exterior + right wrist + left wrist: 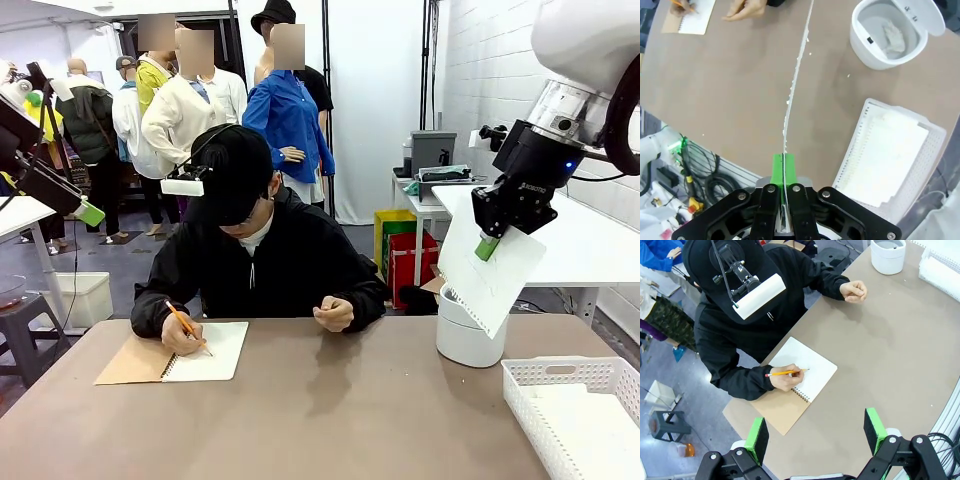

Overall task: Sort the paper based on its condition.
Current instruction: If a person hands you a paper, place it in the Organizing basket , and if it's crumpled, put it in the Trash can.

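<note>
Pinches flat sheet [492, 278] w/ R gripper [487, 247], just above white bin [468, 342]; crumpled lump [893, 36] inside bin. Holds L gripper [816, 429] spread wide, well apart from bin.

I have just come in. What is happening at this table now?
The right gripper is shut on a flat white paper sheet with a torn edge, holding it up near the round white bin and the white plastic basket. The bin holds a crumpled white lump; the basket holds flat sheets. The left gripper is open and empty. The person writes in a spiral notebook with an orange pencil.
</note>
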Controlling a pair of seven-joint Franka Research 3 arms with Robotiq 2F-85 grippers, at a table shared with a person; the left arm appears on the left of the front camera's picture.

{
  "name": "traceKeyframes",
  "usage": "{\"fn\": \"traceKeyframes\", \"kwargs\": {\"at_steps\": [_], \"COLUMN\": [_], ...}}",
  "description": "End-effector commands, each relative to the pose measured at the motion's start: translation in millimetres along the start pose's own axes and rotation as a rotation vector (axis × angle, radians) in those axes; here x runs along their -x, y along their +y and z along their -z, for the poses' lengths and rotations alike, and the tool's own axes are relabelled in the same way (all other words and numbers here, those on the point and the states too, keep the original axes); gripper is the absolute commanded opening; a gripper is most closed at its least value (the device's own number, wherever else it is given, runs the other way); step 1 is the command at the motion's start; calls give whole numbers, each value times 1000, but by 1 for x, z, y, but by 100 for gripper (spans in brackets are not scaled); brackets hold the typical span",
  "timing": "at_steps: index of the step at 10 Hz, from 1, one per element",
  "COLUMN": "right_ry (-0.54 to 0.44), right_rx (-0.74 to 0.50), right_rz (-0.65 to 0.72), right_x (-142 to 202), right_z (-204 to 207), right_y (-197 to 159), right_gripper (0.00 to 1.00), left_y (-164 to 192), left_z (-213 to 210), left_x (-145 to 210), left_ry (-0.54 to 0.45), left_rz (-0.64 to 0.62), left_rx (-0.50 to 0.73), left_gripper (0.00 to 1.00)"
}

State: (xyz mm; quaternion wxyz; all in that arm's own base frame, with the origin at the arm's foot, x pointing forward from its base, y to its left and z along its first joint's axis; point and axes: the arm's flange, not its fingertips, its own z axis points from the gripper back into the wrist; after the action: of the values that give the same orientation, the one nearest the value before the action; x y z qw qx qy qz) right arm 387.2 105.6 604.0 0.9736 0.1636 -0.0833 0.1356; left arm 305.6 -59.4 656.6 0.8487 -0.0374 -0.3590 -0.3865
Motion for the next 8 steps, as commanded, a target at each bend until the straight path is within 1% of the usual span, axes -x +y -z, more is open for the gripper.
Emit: {"fn": "traceKeyframes", "kwargs": {"at_steps": [1, 3, 4, 5, 6, 7, 8], "right_ry": [-1, -2, -7, -25, -26, -27, -12], "right_rx": [17, 1, 14, 9, -11, -16, -21], "right_rz": [-2, -6, -17, 7, 32, 65, 132], "right_x": [0, 0, -2, 7, 31, 43, 58], "right_z": [0, -1, 5, 16, 24, 35, 56], "right_y": [5, 3, -6, -21, -32, -50, -68], "right_gripper": [0, 0, 0, 0, 0, 0, 0], "left_y": [0, 0, 0, 0, 0, 0, 0], "left_z": [0, 0, 0, 0, 0, 0, 0], "left_x": [0, 0, 0, 0, 0, 0, 0], "left_ry": [-1, -1, -1, -1, -1, -1, -1], "left_rz": [0, 0, 0, 0, 0, 0, 0], "left_rx": [1, 1, 1, 1, 1, 1, 1], "left_gripper": [100, 100, 100, 100, 100, 100, 100]}}
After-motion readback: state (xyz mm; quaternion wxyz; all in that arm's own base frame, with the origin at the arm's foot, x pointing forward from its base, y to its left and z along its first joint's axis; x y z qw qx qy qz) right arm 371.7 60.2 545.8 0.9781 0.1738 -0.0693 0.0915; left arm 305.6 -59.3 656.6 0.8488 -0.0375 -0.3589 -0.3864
